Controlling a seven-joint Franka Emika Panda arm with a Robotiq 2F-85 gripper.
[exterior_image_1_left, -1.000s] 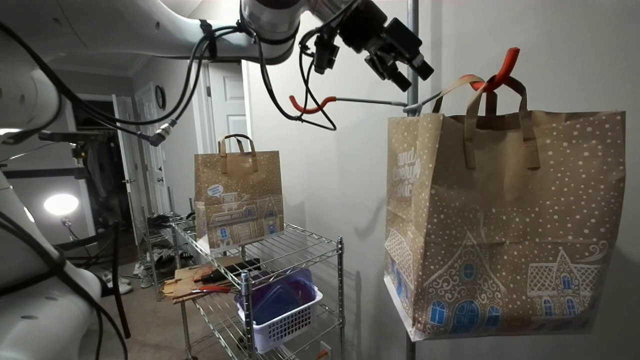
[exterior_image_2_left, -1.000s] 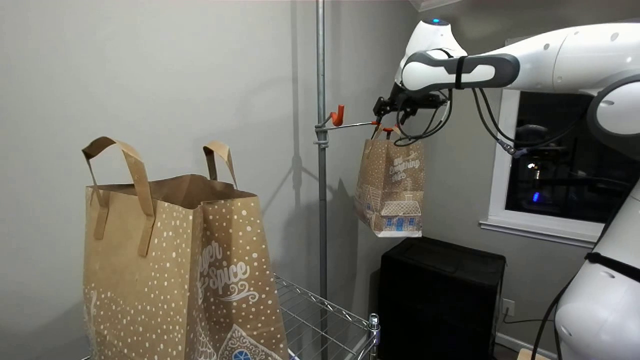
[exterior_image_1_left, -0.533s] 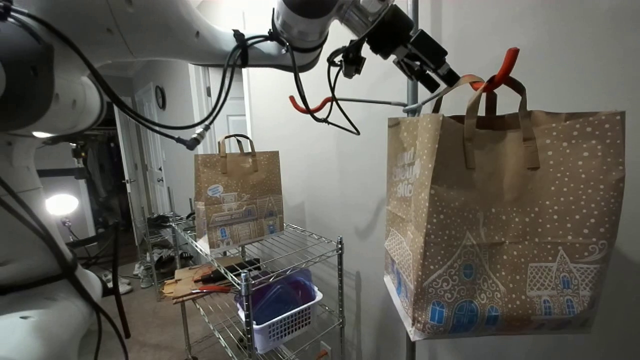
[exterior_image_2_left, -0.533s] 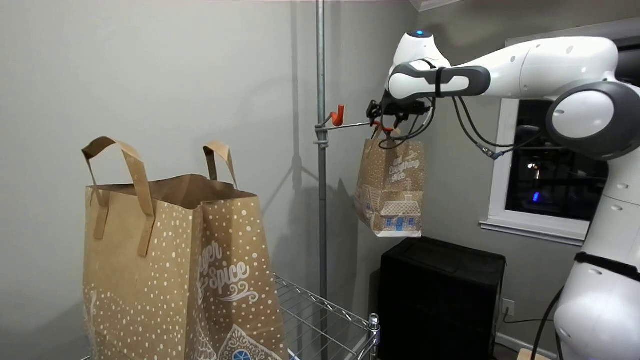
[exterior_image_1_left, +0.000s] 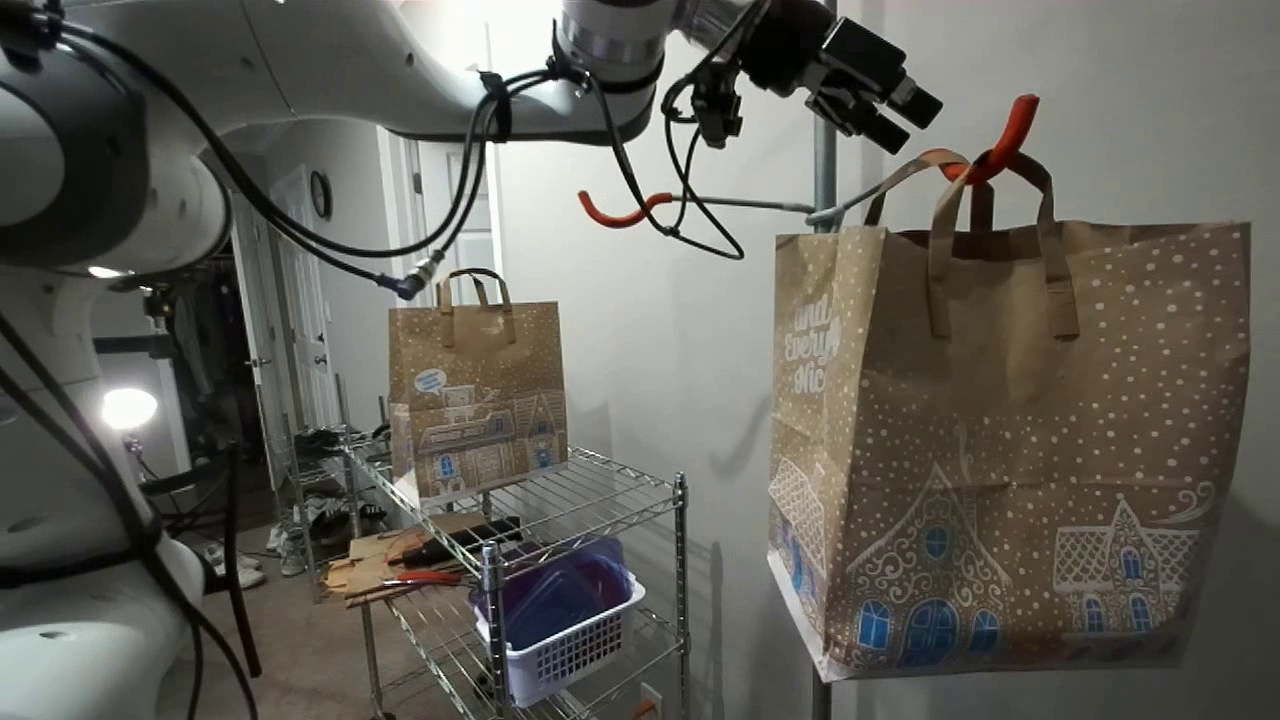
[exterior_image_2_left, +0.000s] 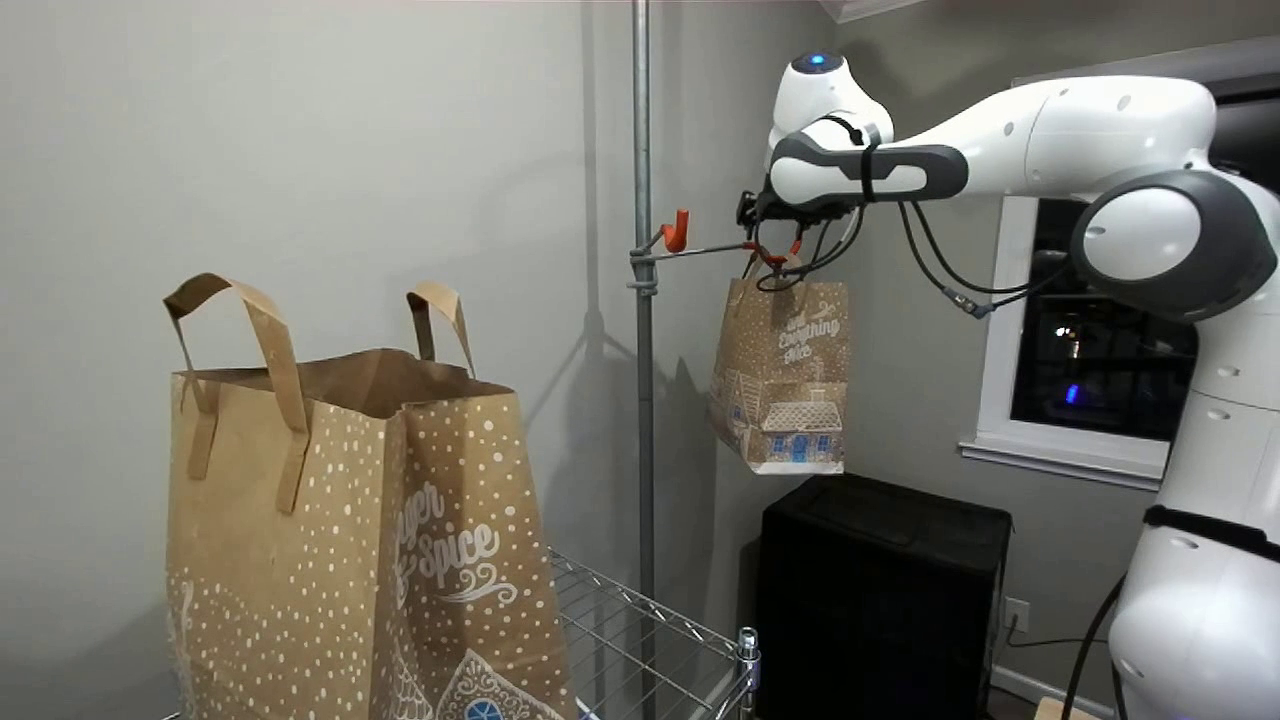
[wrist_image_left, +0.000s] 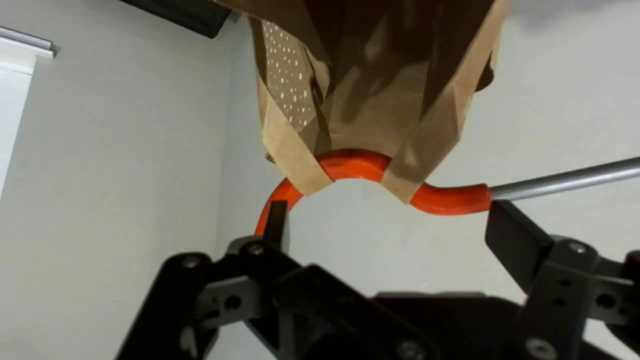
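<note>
My gripper (exterior_image_1_left: 903, 120) is open with nothing between its fingers. It is above and beside a red-coated hook (exterior_image_1_left: 1015, 130), apart from it as far as I can tell. In the wrist view the open fingers (wrist_image_left: 392, 225) spread below the hook (wrist_image_left: 355, 164). A brown paper bag (exterior_image_1_left: 1040, 420) with white dots and printed houses hangs by both handles from this hook. Its open mouth shows in the wrist view (wrist_image_left: 375, 90). The hanging bag also shows in an exterior view (exterior_image_2_left: 785, 390), where the arm and cables partly hide the gripper.
A metal pole (exterior_image_2_left: 642, 420) carries the hook arms; a second red hook (exterior_image_1_left: 620, 215) holds nothing. Another brown bag (exterior_image_1_left: 478, 390) stands on a wire shelf (exterior_image_1_left: 610, 490). A white basket (exterior_image_1_left: 575, 650) sits below. A black box-like piece (exterior_image_2_left: 880, 590) stands under the hanging bag.
My gripper has moved toward the hook with the hanging bag, dipping first and then rising a little. It stays open. Both bags stay where they were.
</note>
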